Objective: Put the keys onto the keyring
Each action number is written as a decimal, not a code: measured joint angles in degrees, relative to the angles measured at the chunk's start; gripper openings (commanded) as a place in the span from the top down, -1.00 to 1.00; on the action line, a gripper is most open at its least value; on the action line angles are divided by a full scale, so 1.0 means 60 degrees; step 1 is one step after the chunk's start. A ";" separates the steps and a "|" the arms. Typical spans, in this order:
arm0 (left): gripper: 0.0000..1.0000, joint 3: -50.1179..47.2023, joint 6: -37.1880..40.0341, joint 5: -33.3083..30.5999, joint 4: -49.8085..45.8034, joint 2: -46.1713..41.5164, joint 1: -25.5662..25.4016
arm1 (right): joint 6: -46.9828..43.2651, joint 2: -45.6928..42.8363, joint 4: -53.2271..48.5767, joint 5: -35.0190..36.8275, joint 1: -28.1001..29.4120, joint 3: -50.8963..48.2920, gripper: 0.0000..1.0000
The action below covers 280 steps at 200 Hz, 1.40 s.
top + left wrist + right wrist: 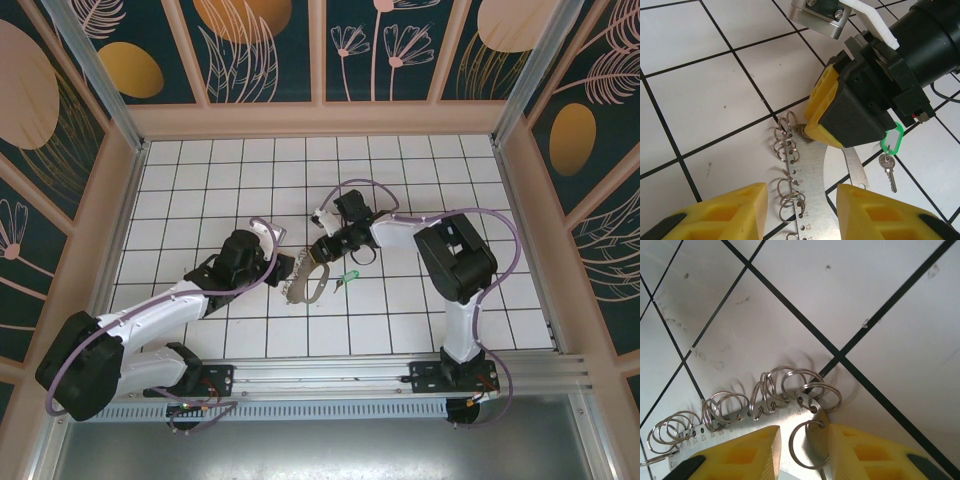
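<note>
Key [886,161] lies on counter [715,95] just right of keyring [812,175], tag up-frame, blade down-frame. Right hand [812,132], nearer, straddles one ring [810,445], grip uncertain. Left hand [802,210] hovers unclenched above and left of keyring, bottom of frame.

One high fixed view and two close wrist views, all meeting at the keyring [308,283].

The top camera sits above and behind the robot and looks down from afar on the whole tiled table [200,170], with the keyring near centre frame. The left wrist camera looks out past the left gripper [800,205] at the bottom edge, close over the keyring [810,175], facing the right gripper [810,132] at upper right. The right wrist camera looks past the right gripper [802,450] at the bottom edge, closer still, onto the same keyring [785,415].
</note>
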 measured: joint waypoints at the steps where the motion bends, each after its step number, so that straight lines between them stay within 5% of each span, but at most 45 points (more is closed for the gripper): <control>1: 0.20 0.0000 0.0000 -0.0004 0.0000 0.0000 0.0000 | -0.0004 -0.0007 0.0000 0.0015 0.0007 0.0000 0.41; 132: 0.23 -0.0004 0.0069 -0.0036 -0.0011 -0.0222 0.0000 | -0.0539 -0.0124 -0.0240 0.1548 0.0565 -0.0015 0.20; 186: 0.30 -0.0004 0.0076 -0.0036 -0.0018 -0.0248 0.0004 | -0.0565 -0.0244 -0.0248 0.1927 0.0645 -0.0055 0.35; 280: 0.31 -0.0004 0.0106 -0.0044 -0.0047 -0.0368 0.0007 | -0.0732 -0.0244 -0.0255 0.2273 0.0780 -0.0055 0.33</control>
